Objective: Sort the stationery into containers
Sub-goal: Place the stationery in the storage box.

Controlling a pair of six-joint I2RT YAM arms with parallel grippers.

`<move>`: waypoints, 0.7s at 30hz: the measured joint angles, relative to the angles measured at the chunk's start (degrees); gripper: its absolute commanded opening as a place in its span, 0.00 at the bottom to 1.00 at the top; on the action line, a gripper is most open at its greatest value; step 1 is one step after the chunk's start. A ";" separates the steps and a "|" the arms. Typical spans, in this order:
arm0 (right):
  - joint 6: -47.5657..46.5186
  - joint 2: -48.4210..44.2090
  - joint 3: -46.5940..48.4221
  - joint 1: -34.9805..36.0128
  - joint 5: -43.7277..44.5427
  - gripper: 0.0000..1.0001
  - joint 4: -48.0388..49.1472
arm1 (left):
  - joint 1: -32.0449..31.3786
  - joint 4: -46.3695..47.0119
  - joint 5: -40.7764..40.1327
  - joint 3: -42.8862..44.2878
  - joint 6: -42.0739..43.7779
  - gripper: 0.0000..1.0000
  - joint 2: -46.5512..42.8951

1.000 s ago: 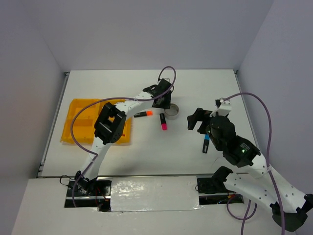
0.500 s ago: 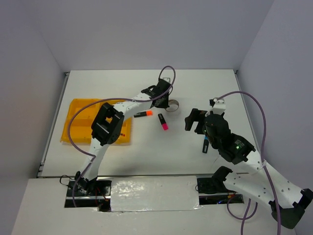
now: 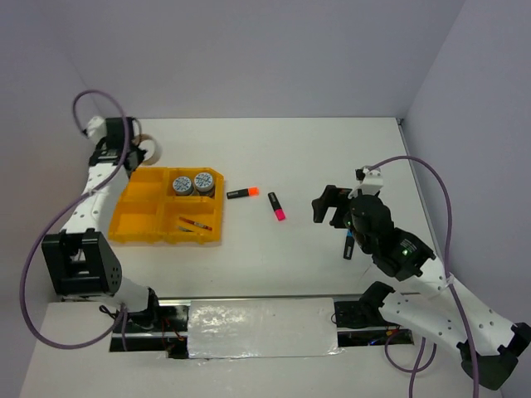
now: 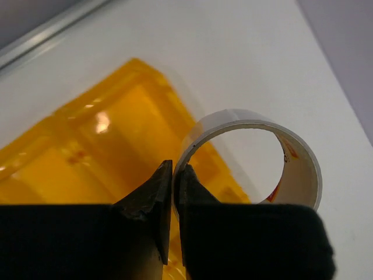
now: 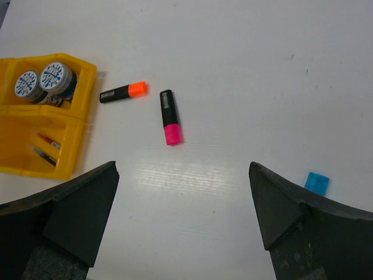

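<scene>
**Right half of the top view, nearest.** The right gripper [image 3: 330, 205] is seen with its jaws spread wide and nothing between them, raised over the white table [image 3: 332, 149]. A blue-capped marker [image 3: 349, 246] lies just below it in the frame, partly hidden by the right arm; only its blue end is shown at the right edge of the right wrist view.

**Centre.** A pink highlighter [image 3: 276, 206] lies flat on the bare table. An orange-capped marker [image 3: 243, 193] lies near it to the upper left. The two are not touching.

**Left of centre.** The yellow tray [image 3: 133, 224] is divided into four compartments. Two pens [image 3: 195, 224] lie in the lower right compartment. Two blue-and-white jars [image 3: 192, 183] stand side by side in the upper right compartment. Nothing can be made out in the two left compartments.

**Upper left, farthest.** The left gripper [image 4: 173, 172] is closed narrowly on the wall of the grey ring [image 4: 233, 116], one finger inside the ring and one outside. The ring is held clear of the table near the tray's far left corner. Whether it hangs over a compartment or just beyond the rim cannot be told.
</scene>
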 measured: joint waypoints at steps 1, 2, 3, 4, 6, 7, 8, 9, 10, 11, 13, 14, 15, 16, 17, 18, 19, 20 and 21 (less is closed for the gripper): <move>-0.02 0.24 -0.02 0.00 -0.37 1.00 0.28 | 4.22 -0.35 -0.15 -2.73 -0.66 0.00 -1.60; -0.04 0.44 -0.04 0.00 -0.66 1.00 0.57 | 6.86 -0.74 -0.31 -4.61 -1.44 0.00 -2.19; -0.13 0.76 -0.07 0.00 -1.07 1.00 0.90 | 8.72 -1.09 -0.22 -6.12 -1.92 0.01 -2.32; -0.20 1.11 -0.09 0.00 -1.55 1.00 1.16 | 9.62 -1.55 0.07 -7.15 -2.51 0.00 -1.90; -0.28 1.95 -0.09 0.00 -2.36 1.00 1.62 | 10.16 -2.19 1.33 -7.82 -3.10 0.00 0.02; -0.42 2.38 -0.09 0.00 -2.84 1.00 1.79 | 10.16 -2.08 2.05 -7.80 -3.17 0.00 1.33; -0.52 2.75 -0.09 0.00 -3.28 1.00 1.90 | 10.16 -1.81 2.64 -7.80 -3.28 0.04 2.71; -0.63 3.04 -0.13 0.00 -3.56 1.00 1.99 | 10.14 -1.64 3.10 -7.89 -3.39 0.06 3.74; -0.74 3.23 -0.20 0.00 -3.82 1.00 2.16 | 10.08 -1.36 3.43 -8.17 -3.54 0.08 4.48; -0.85 3.37 -0.22 0.00 -4.09 1.00 2.23 | 10.03 -1.05 3.52 -8.68 -3.82 0.13 4.90; -1.05 3.43 -0.24 0.00 -4.70 1.00 2.54 | 10.05 -0.72 3.48 -9.84 -4.31 0.18 4.96; -1.09 3.43 -0.24 0.00 -4.94 1.00 2.78 | 10.05 -0.83 3.43 -10.14 -4.46 0.24 4.96; -1.11 3.45 -0.24 0.00 -5.03 1.00 3.04 | 10.05 -1.05 3.32 -10.16 -4.50 0.29 4.96; -1.11 3.48 -0.24 0.00 -5.18 1.00 3.23 | 10.03 -1.01 3.15 -10.19 -4.68 0.36 4.98; -1.11 3.54 -0.24 0.00 -5.38 1.00 3.39 | 10.05 -0.87 2.91 -10.19 -4.66 0.56 4.94; -1.16 3.63 -0.24 0.00 -5.57 1.00 3.52 | 10.03 -0.81 2.69 -10.19 -4.63 0.68 4.87; -1.20 3.69 -0.24 0.00 -5.79 1.00 3.58 | 10.03 -0.81 2.49 -10.19 -4.72 0.77 4.81; -1.25 3.76 -0.24 0.00 -5.92 1.00 3.58 | 10.03 -0.66 2.21 -10.19 -5.55 0.86 4.63; -1.25 3.80 -0.26 0.00 -6.08 1.00 3.58 | 10.03 -0.44 2.01 -10.19 -5.68 0.89 4.28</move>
